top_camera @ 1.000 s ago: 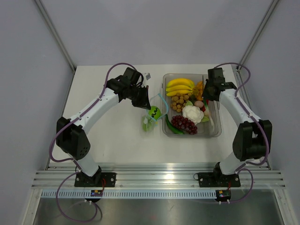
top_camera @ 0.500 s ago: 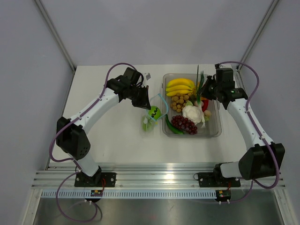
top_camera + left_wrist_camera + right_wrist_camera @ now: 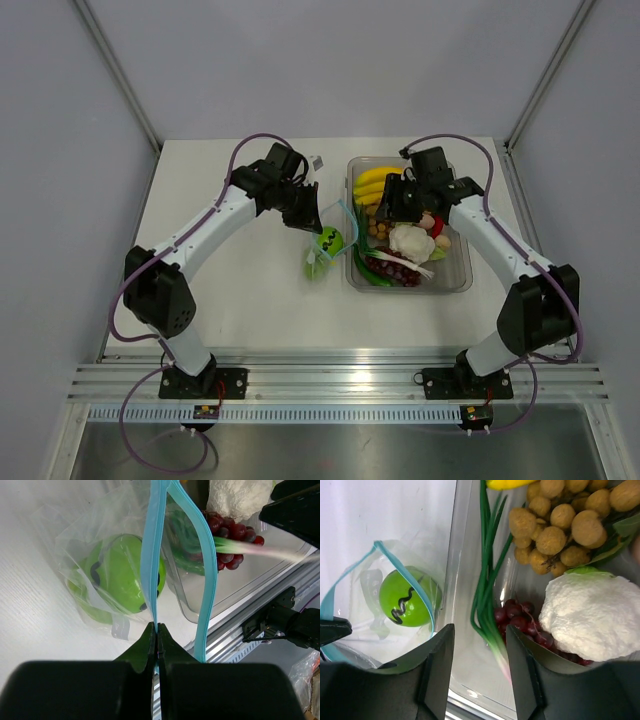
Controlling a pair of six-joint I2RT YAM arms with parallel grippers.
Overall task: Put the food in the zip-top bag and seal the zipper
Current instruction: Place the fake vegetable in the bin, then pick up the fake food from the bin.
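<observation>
The clear zip-top bag (image 3: 320,255) lies on the table left of the tub, with a bright green round piece (image 3: 329,240) of food inside. My left gripper (image 3: 305,215) is shut on one side of the light-blue zipper (image 3: 152,555) and holds the mouth up. The zipper's other side (image 3: 207,580) hangs apart, so the mouth gapes. My right gripper (image 3: 479,630) hovers open over the tub's left half. A spring onion (image 3: 485,590) lies loose below its jaws, touching neither finger. The green piece (image 3: 407,597) shows through the bag in the right wrist view.
The rigid clear tub (image 3: 460,285) holds bananas (image 3: 372,180), brown longans (image 3: 555,525), a white cauliflower (image 3: 410,240) and dark red grapes (image 3: 392,268). Its left wall stands right next to the bag. An aluminium rail runs along the near table edge.
My right gripper swung left from the tub's right edge with the spring onion, then opened; the onion now lies in the tub. The left gripper and bag have not moved.
</observation>
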